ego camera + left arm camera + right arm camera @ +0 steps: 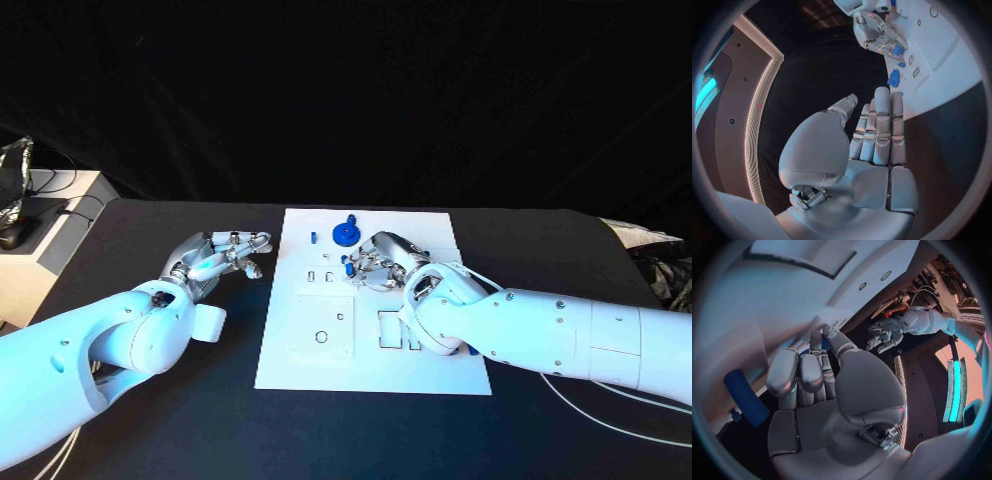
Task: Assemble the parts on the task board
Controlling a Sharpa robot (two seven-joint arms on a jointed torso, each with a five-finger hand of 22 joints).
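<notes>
The white task board lies in the middle of the black table. My right hand hovers over the board's far half and pinches a small blue part at its fingertips; the left wrist view shows this part under the right hand, and the right wrist view shows a bit of blue between the curled fingers. A round blue part stands near the board's far edge, with a small blue peg to its left. My left hand is off the board's left side, fingers straight, holding nothing.
The board has several slots and holes, among them rectangular cut-outs and a small hole in its near half. A pale cabinet with cables stands off the table's far left corner. Black table surface stretches to the right of the board.
</notes>
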